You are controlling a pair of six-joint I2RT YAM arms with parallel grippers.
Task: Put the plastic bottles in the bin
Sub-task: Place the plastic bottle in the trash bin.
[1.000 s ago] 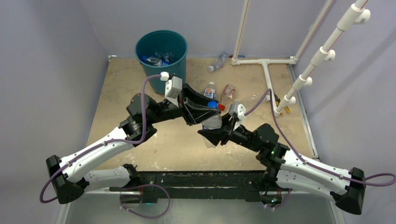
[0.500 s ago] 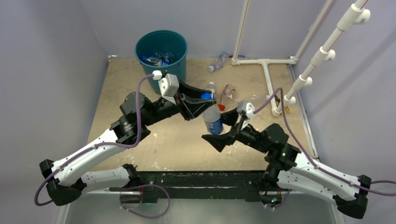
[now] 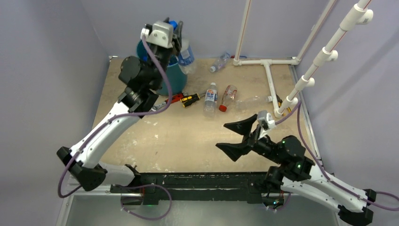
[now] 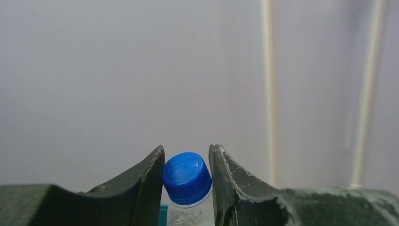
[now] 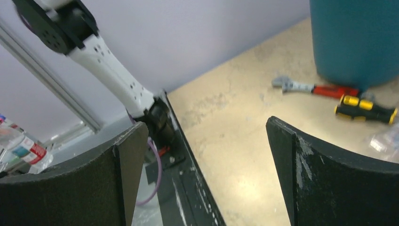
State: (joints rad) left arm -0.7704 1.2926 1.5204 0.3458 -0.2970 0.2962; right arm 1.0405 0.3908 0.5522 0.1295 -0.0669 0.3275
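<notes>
Upper left: bin [image 3: 176, 80], a bottle [image 3: 185, 52] at its right edge. In front of its base: wrench [image 3: 171, 100]; right of that: screwdriver [image 3: 190, 99], then two bottles [image 3: 210, 99] [image 3: 227, 97].

No text legible. Labels on the held bottle [image 3: 186, 52] and the bottles [image 3: 210, 98] toward the table [image 3: 179, 141] far edge: too small, blurred.

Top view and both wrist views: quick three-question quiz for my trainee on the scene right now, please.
1. True or false: the left gripper is shut on a blue-capped bottle.
2. The right gripper is: A) open and empty; B) shut on a bottle; C) out of view.
3. Fill in: near the bin lie a wrench and a ____.
Key: 1 true; 2 A; 3 screwdriver.
</notes>
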